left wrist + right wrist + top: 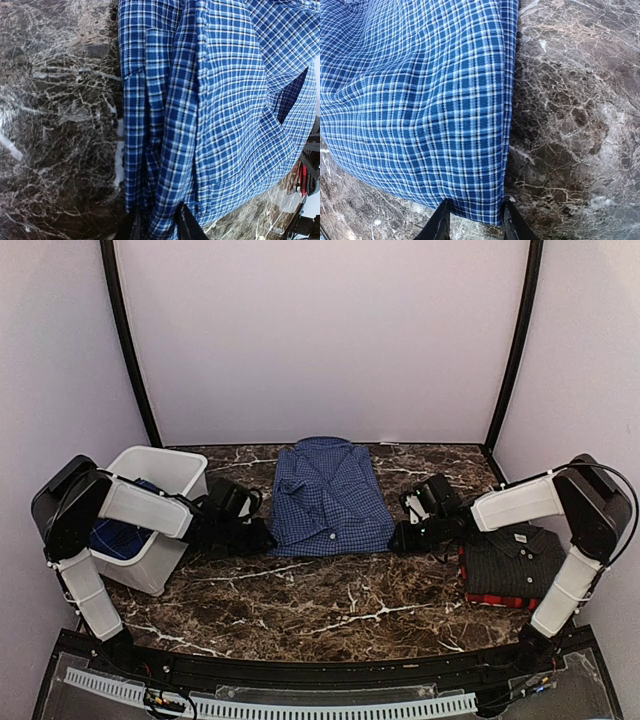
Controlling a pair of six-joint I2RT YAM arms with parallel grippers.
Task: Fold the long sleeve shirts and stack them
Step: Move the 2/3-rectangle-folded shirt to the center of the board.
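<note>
A blue-and-white check shirt (330,495) lies folded, collar to the far side, in the middle of the marble table (330,605). My left gripper (262,538) is at its near left corner. In the left wrist view the fingers (187,226) pinch a bunched fold of the check cloth (165,220). My right gripper (402,537) is at the near right corner. Its fingers (512,226) stand apart with the flat shirt corner (480,210) between them. A black pinstripe shirt (512,558) lies folded on a red-and-black plaid shirt (500,600) at the right.
A white plastic bin (165,475) stands at the left behind my left arm, with blue cloth (118,538) inside. The shirt stack sits under my right arm, close to the table's right edge. Grey walls close in the back and both sides.
</note>
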